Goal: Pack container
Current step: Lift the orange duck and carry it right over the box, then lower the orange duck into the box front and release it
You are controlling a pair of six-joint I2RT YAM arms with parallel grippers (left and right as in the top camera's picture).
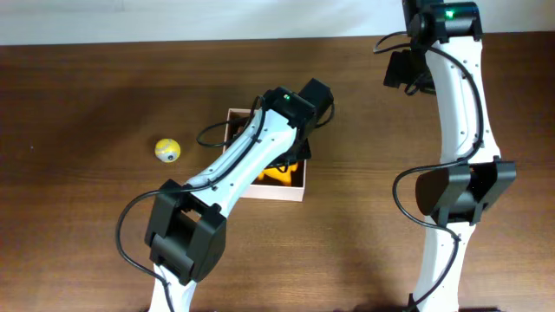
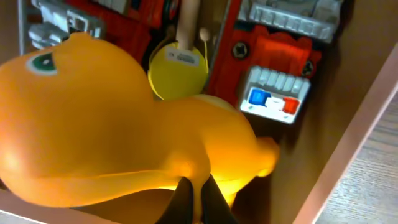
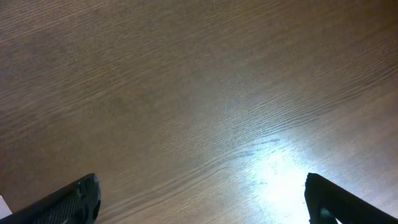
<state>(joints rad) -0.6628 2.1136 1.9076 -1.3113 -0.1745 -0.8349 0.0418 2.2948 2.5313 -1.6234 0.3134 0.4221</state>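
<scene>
White thin-walled square container (image 1: 276,192), likely light and crushable, grip a corner; left fingers (image 2: 180,205) pressed together by orange plastic toy (image 2: 124,137), right fingers (image 3: 74,199) spread.

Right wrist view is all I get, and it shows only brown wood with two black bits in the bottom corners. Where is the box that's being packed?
Observer: The container sits mid-table, partly hidden under the left arm, outside your picture.
Operator: Is anything in it yet?
Observer: Yes. The left wrist camera shows an orange toy inside, lying over red and grey toy parts.
Operator: Is anything still waiting outside?
Observer: One small yellow ball lies on the table, apart from the container, on the side away from your arm.
</scene>
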